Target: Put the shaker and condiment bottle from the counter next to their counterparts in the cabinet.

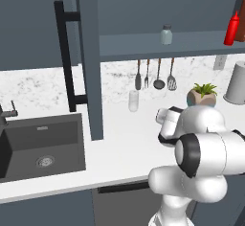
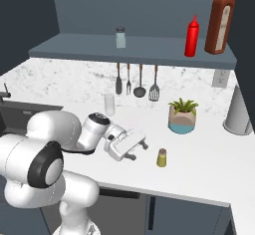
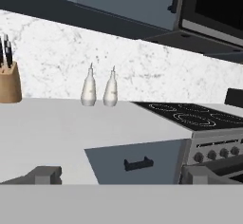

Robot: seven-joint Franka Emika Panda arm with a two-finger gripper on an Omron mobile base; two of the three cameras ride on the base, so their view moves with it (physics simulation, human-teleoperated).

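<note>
One shaker (image 2: 162, 158) left on counter (image 2: 209, 159), just right of gripper (image 2: 138, 151); jaws wide, empty. Condiment bottle (image 2: 191, 36) on cabinet (image 2: 134, 47) shelf. Risk: sideways approach tips small shaker.

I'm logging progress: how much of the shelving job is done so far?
Done: the condiment bottle stands on the cabinet shelf beside the brown-red bottle. In hand: nothing; the gripper is open, low over the counter. Left: the yellow shaker on the counter by the gripper must join the pale shaker on the shelf.
</note>
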